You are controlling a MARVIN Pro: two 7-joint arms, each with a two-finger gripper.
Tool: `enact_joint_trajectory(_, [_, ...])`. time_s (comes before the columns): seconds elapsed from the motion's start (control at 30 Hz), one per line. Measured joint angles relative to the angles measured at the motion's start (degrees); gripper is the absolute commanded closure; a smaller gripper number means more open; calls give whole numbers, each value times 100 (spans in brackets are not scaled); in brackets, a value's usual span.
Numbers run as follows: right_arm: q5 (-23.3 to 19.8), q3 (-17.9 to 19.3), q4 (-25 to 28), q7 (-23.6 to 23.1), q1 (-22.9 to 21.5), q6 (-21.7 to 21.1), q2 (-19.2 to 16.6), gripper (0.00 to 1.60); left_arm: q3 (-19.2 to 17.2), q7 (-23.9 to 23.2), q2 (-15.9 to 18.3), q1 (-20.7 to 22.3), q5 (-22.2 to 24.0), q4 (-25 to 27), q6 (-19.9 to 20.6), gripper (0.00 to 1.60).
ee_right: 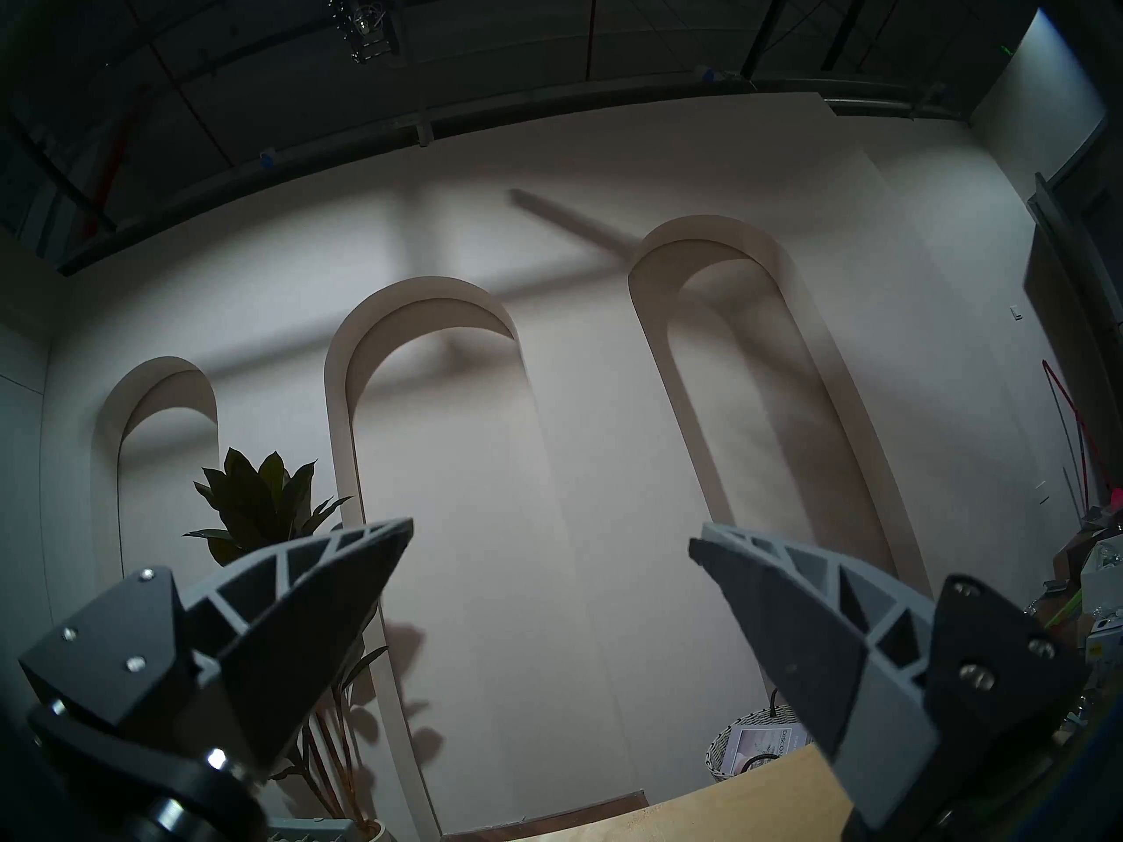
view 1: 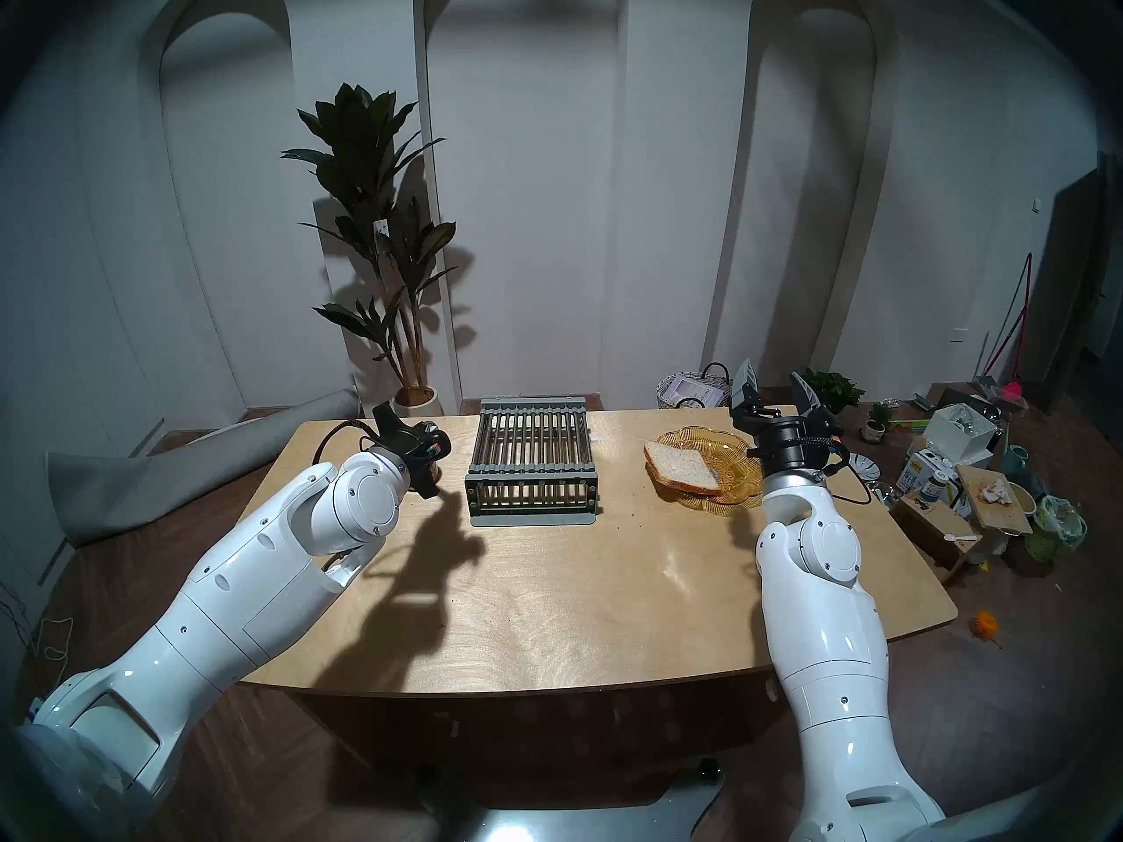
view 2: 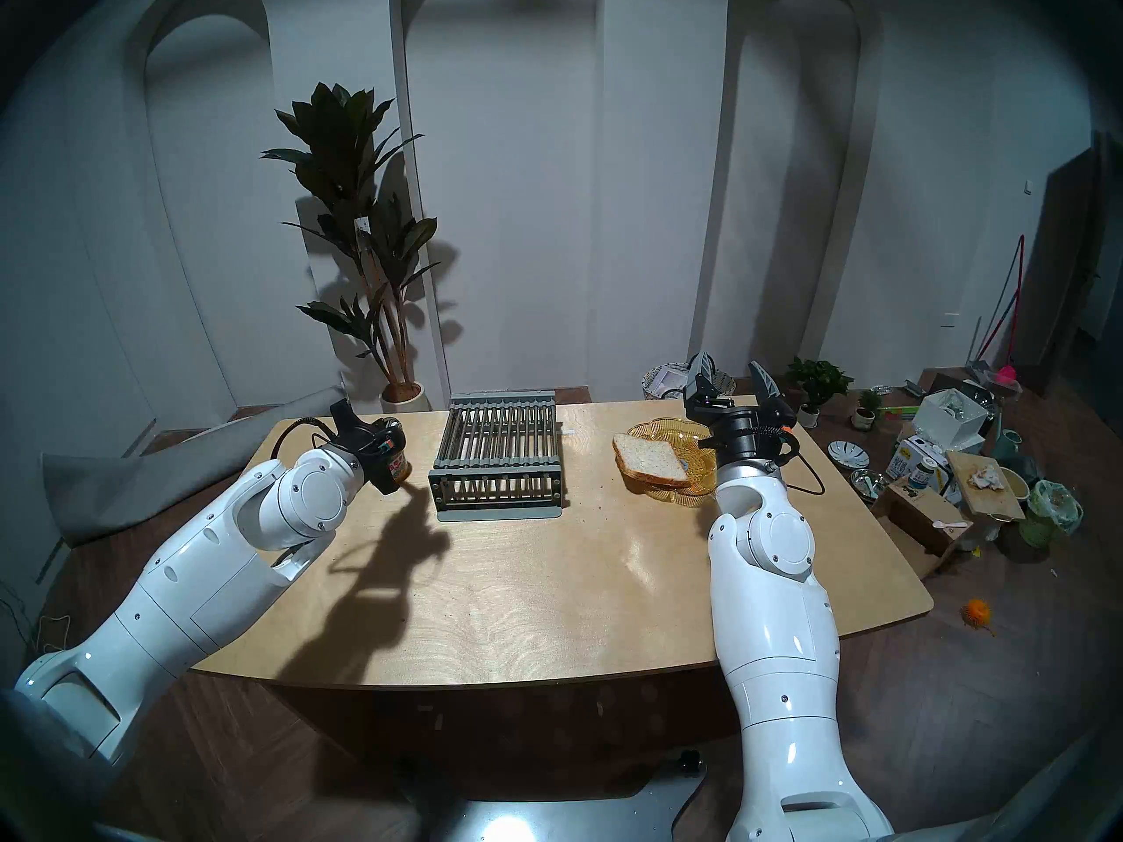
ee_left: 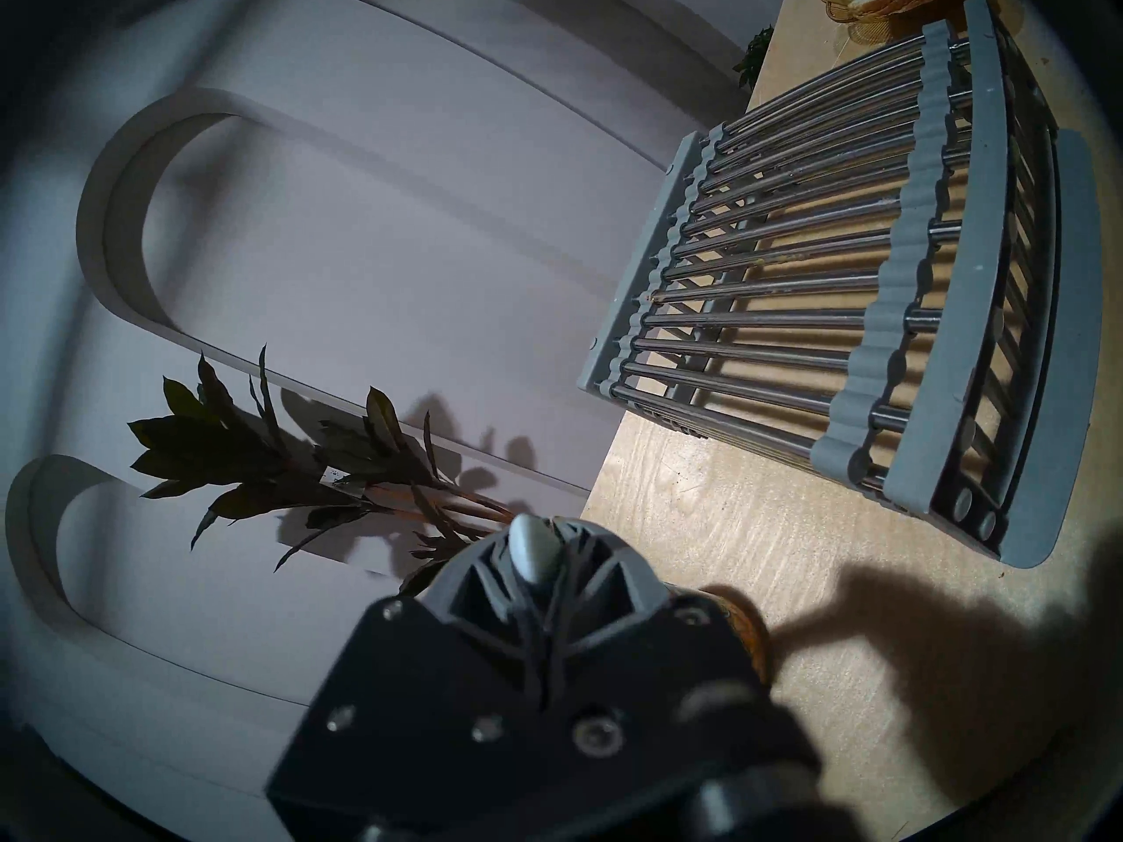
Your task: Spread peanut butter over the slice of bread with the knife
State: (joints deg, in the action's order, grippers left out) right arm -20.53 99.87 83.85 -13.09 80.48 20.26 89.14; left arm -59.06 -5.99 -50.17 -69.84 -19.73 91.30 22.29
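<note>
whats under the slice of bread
The square white slice of bread lies on an amber scalloped glass plate, overhanging its left rim. The plate's surface directly beneath the slice is covered.
</note>
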Motion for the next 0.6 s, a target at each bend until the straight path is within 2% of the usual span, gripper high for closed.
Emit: enact_joint_trajectory(0.6, [-120,0,-45,-25,-27,-2,-53,0,120,318,33,-6,-426,55,130,160])
